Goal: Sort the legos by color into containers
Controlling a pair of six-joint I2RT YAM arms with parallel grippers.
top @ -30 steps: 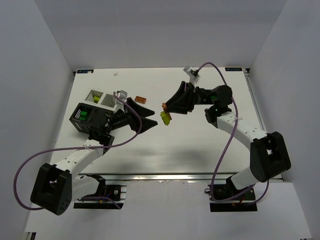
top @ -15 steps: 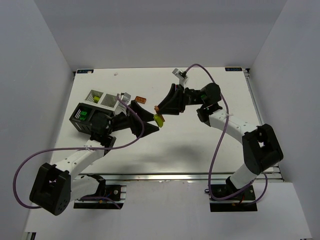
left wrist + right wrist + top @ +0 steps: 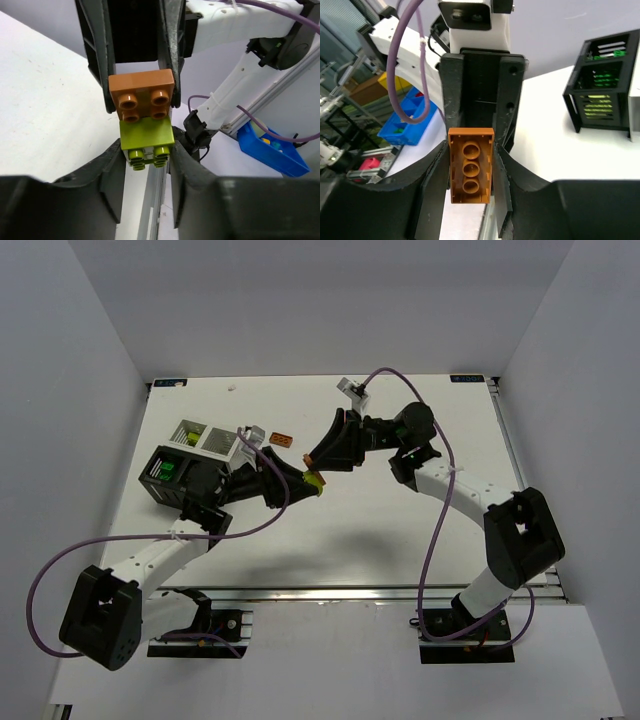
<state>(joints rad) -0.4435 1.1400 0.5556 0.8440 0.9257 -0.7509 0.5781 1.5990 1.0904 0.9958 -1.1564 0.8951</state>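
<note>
Above the worktop [image 3: 400,530], the left hand [image 3: 146,152] clamps the lime brick [image 3: 146,137], stuck at 6 o'clock under the orange brick [image 3: 142,90] pinched by the right hand [image 3: 471,150], so the pair's long axis runs 12-to-6 between both hands.

A: What carries it all?
B: A white worktop [image 3: 380,530], with white walls [image 3: 320,310] on three sides and a metal rail [image 3: 350,592] along its near edge.
A: Beyond it?
B: A blue bin [image 3: 265,150], small bits inside.
</note>
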